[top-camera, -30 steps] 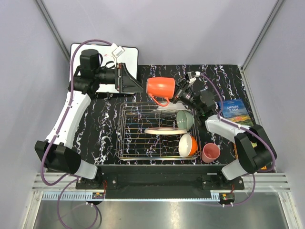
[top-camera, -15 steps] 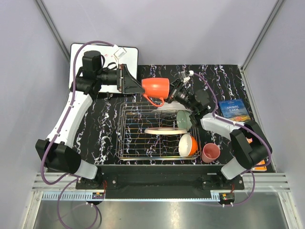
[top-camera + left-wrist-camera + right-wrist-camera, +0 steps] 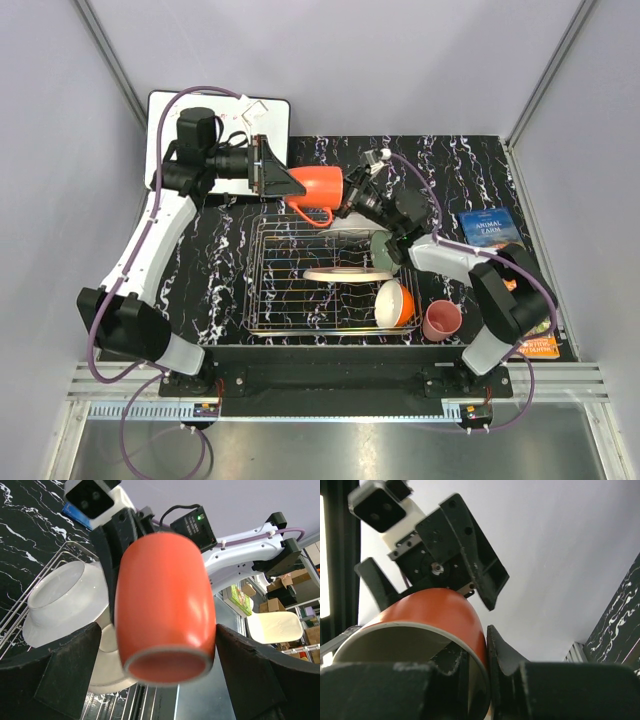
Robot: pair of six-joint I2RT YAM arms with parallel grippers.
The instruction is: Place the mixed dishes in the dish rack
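This looks like a handover: your right claw [image 3: 349, 191] pinches the mug [image 3: 320, 185] by its rim, just above the rack's [image 3: 268, 292] far edge. Your left claw [image 3: 292, 183] is spread wide around the mug's base, so it needs to close firmly before the right lets go.

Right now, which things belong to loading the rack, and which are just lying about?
Job: dish rack, orange mug, pale green bowl, orange bowl, cream plate, pink cup.
Lying about: blue book, whiteboard.
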